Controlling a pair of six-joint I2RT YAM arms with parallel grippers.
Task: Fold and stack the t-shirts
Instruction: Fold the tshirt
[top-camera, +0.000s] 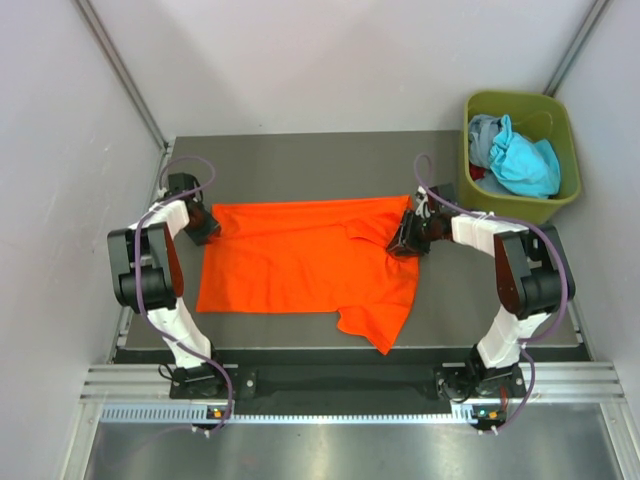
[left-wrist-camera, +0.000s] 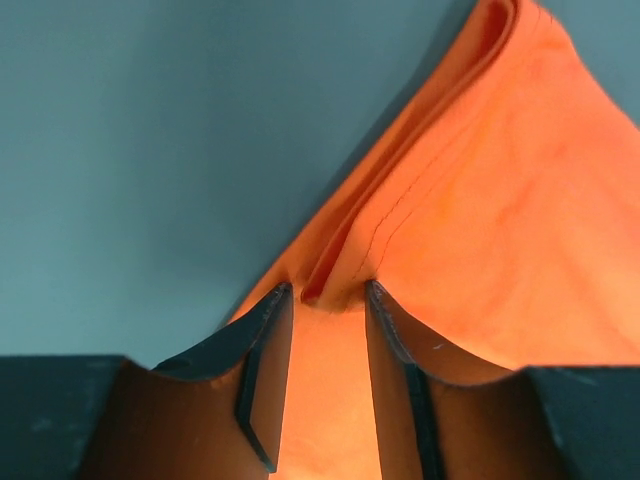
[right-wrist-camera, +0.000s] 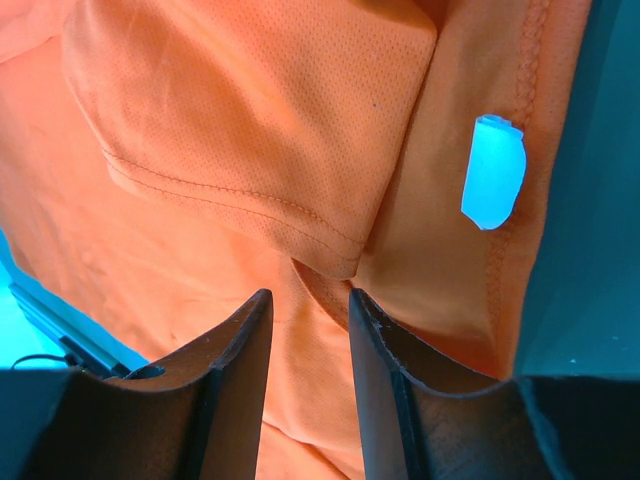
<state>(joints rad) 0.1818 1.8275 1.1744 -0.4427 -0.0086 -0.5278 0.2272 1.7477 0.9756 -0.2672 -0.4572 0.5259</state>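
Top external view shows a dark grey flat worktop (top-camera: 300, 160) with a bright orange cloth t-shirt (top-camera: 300, 270) spread out on it, between the 2 arms. 1 sleeve sticks out toward the near edge. At the back right sits an olive-green plastic bin (top-camera: 563, 205). In it lie a teal-blue cloth shirt (top-camera: 528, 162) and a grey cloth shirt (top-camera: 482, 135), not folded yet.

The left hand (top-camera: 205, 228) is at the orange shirt's far left corner, closing around a folded bit of its edge. The right hand (top-camera: 405, 240) is at the far right, near the neck. Its 2 fingers are apart with orange cloth lying loose between them. A small pale neck label (right-wrist-camera: 493, 172) shows just beside it.

The cloth looks thin and slippy, so it could slide out of 1 hand if the arms pull apart too hard. If 1 hand lifts faster than the other, the fold could come out crooked. The loose sleeve could bunch up underneath.
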